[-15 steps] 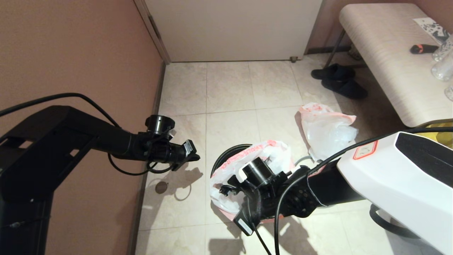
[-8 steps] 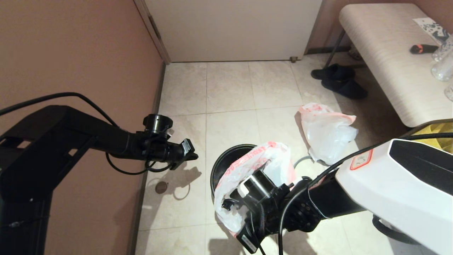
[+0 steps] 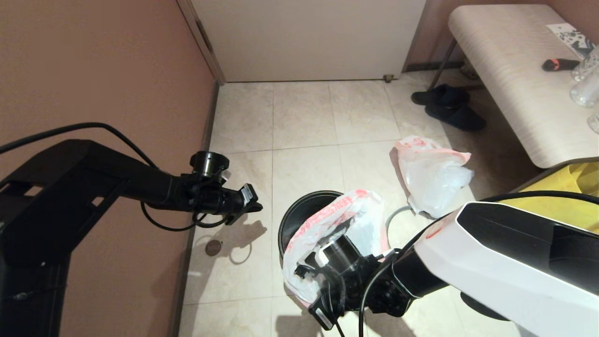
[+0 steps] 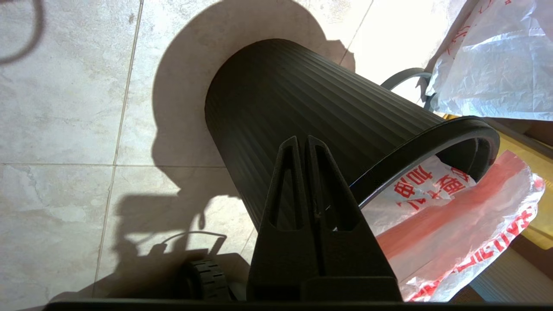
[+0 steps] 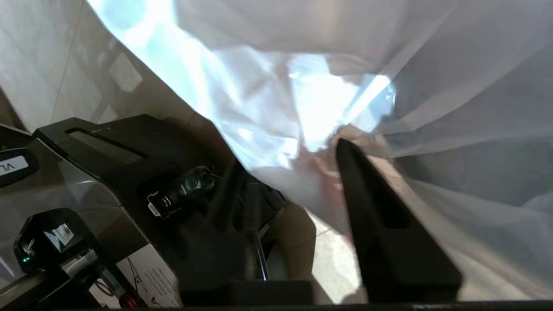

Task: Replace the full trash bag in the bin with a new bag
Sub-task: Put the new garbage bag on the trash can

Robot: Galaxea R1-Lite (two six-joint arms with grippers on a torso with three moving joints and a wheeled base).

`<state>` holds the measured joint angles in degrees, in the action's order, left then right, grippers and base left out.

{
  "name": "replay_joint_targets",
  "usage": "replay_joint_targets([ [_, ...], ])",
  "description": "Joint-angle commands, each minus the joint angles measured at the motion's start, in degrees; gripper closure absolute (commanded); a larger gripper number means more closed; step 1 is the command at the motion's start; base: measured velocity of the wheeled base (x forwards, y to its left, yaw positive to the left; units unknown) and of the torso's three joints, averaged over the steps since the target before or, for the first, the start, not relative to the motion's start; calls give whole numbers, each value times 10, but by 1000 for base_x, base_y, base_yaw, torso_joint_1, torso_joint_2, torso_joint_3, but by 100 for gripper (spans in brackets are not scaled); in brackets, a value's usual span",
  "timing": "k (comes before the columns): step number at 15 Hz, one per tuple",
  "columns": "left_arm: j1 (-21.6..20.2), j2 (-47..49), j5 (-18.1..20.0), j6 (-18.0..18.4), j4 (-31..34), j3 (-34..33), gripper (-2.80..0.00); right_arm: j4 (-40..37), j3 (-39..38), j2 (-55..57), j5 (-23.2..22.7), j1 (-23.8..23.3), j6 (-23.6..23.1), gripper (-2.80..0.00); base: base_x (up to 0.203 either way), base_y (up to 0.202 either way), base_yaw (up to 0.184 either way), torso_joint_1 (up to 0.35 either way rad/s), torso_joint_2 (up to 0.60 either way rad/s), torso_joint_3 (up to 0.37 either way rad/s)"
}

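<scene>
The black round bin [image 3: 299,215] stands on the floor tiles; the left wrist view shows its ribbed wall [image 4: 302,99]. The new bag [image 3: 344,224], white with red print, drapes over the bin's near right rim [image 4: 453,216]. My right gripper [image 3: 302,276] is low at the bag's near edge. It is open, with bag film lying between its fingers [image 5: 287,155]. My left gripper [image 3: 252,203] hangs shut and empty left of the bin [image 4: 302,140]. The full trash bag [image 3: 433,173] lies right of the bin, with the grey hoop [image 3: 398,215] beside it on the floor.
A brown wall runs along the left and a door closes off the far end. Dark slippers [image 3: 444,105] lie under a pale bench [image 3: 514,79] at the far right. Below the bench shows a yellow bag [image 3: 566,206]. A floor drain [image 3: 213,247] sits near the wall.
My right arm pulled toward me and lower, dragging the new bag over the bin's near rim. Its jaws went from shut to open. The left arm hardly moved.
</scene>
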<state>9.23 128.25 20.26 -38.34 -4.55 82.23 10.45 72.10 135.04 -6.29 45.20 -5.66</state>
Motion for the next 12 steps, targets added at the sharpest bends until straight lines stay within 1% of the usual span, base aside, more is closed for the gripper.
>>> replay_joint_targets([
  [1, 2, 1, 1, -2, 1, 0, 0, 1, -14, -17, 7, 0, 6, -280, 0, 0, 0, 0, 0, 0],
  [3, 3, 1, 0, -2, 1, -1, 0, 1, -55, -72, 9, 0, 11, -280, 0, 0, 0, 0, 0, 0],
  [7, 6, 1, -2, -1, 1, -2, 0, 7, -157, -206, 10, -5, 55, -280, 0, 0, 0, 0, 0, 0],
  [8, 7, 1, -3, 0, 0, -2, 0, 19, -189, -233, 9, -13, 68, -280, 0, 0, 0, 0, 0, 0],
  [9, 7, 1, -3, 0, 0, -2, 0, 56, -206, -240, 9, -30, 77, -280, 0, 0, 0, 0, 0, 0],
  [10, 7, 1, -3, -1, 0, -2, 0, 83, -210, -230, 9, -46, 81, 0, 0, 0, 0, 0, 0, 0],
  [12, 7, 2, -5, -1, 2, 0, 0, 123, -193, -192, 7, -88, 81, 0, 0, 0, 0, 0, 0, 0],
])
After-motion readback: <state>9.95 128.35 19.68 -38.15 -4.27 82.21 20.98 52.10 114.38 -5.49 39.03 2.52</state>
